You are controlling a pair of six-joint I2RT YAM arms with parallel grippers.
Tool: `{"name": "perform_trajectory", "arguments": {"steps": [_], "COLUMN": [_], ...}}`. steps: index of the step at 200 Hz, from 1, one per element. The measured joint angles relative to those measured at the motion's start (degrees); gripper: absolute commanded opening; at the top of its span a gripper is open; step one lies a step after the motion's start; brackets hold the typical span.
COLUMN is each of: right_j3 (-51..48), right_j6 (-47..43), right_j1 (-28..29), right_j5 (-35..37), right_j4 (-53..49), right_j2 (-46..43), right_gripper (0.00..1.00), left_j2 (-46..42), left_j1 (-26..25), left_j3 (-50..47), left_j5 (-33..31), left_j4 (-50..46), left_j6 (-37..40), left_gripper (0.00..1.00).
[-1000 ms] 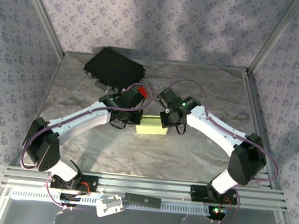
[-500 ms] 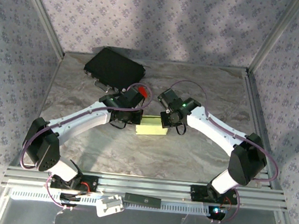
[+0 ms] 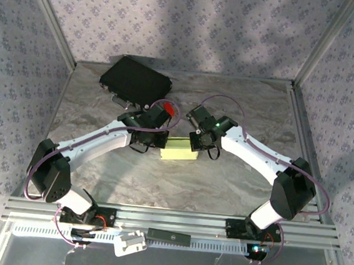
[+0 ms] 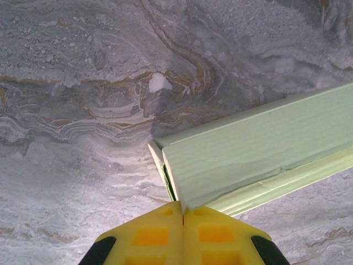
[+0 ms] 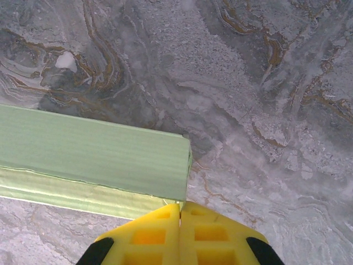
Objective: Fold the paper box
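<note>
A grey marbled desk (image 3: 222, 187) stands inside floral-papered walls (image 3: 193, 27). Two arms reach in from its near edge. One pale green paper box (image 3: 179, 150), opened up and rectangular, lies mid-desk between them. The left hand (image 4: 182, 208) and right hand (image 5: 180, 208) are both clenched on the paper edge, their tips at the box's end corners. One closed black case (image 3: 136, 80) lies at the far left.

Lab robot cell: aluminium frame (image 3: 175, 219), wallpapered walls (image 3: 193, 27).
</note>
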Motion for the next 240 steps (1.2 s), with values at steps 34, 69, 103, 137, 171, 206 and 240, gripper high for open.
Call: {"name": "perform_trajectory", "arguments": {"steps": [34,69,103,137,171,206,240], "right_j3": [0.0,-0.3,-1.5,-3.5,-3.7,-6.4,-13.0], "right_j6": [0.0,0.0,0.0,0.0,0.7,3.1,8.0], "right_j1": [0.2,0.3,0.6,1.5,1.9,2.7,2.4], "right_j5": [0.0,0.0,0.2,0.5,0.4,-1.3,-5.1], "right_j4": [0.2,0.4,1.4,2.2,2.1,3.6,7.0], "right_j2": [0.0,0.0,0.0,-0.4,-1.8,-6.8,-15.8], "right_gripper": [0.0,0.0,0.0,0.0,0.23,0.41,0.55], "left_j2": [0.0,0.0,0.0,-0.3,-1.1,-1.1,-1.1], "left_j1": [0.0,0.0,-0.1,-0.3,-0.4,-1.4,-1.8], "left_j3": [0.0,-0.1,-2.1,-4.0,-4.6,-4.6,-4.7], "left_j5": [0.0,0.0,0.0,0.0,0.0,0.0,0.0], "left_j4": [-0.7,-0.4,1.6,3.7,4.2,4.5,4.6], "left_j6": [0.9,1.1,0.8,0.3,-0.3,-0.5,-0.9], "left_gripper": [0.0,0.0,0.0,0.0,0.0,0.0,0.0]}}
